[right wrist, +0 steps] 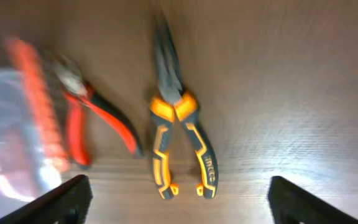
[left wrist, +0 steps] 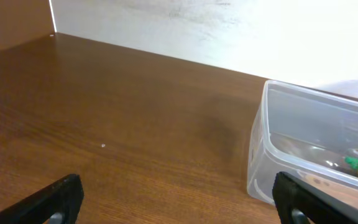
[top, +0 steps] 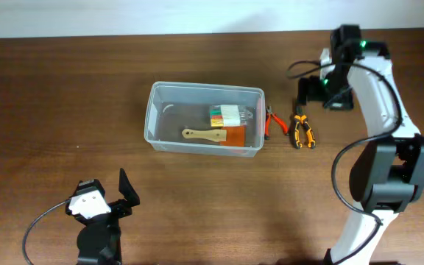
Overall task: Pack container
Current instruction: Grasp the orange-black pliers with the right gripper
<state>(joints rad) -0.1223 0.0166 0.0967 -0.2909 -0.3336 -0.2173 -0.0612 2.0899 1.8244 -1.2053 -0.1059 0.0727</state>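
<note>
The clear plastic container (top: 205, 118) sits mid-table and holds a wooden-handled brush (top: 203, 135), a multicoloured bit set (top: 225, 115) and an orange item. Its corner shows in the left wrist view (left wrist: 272, 155). Orange-and-grey long-nose pliers (top: 302, 130) lie right of it, and red-handled cutters (top: 274, 122) lie against its right wall. Both show in the right wrist view, the pliers (right wrist: 179, 137) centred and the cutters (right wrist: 89, 121) to the left. My right gripper (right wrist: 179, 202) is open above the pliers, empty. My left gripper (left wrist: 179, 199) is open and empty near the front left.
The brown wooden table (top: 65, 96) runs to a white wall at the back. The right arm's base (top: 385, 184) stands at the front right. The left arm's base (top: 98, 221) stands at the front left.
</note>
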